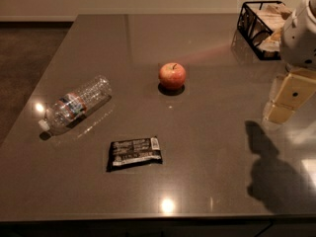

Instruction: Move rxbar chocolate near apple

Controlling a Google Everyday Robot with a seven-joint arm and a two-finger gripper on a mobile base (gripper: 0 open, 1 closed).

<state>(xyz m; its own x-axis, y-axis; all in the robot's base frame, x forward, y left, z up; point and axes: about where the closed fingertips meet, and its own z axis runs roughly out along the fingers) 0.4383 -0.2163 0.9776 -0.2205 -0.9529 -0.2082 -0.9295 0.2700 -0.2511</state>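
The rxbar chocolate (pixel 134 152), a flat black wrapper with white lettering, lies on the dark table toward the front, left of centre. The apple (pixel 172 76), red and yellowish with a short stem, sits upright farther back near the middle. My gripper (pixel 280 113) hangs at the right edge of the view, above the table, well to the right of both the bar and the apple, and holds nothing I can see.
A clear plastic water bottle (pixel 75 105) lies on its side at the left. A black wire basket (pixel 261 27) with packets stands at the back right corner. The table's front edge (pixel 148 218) runs close below the bar.
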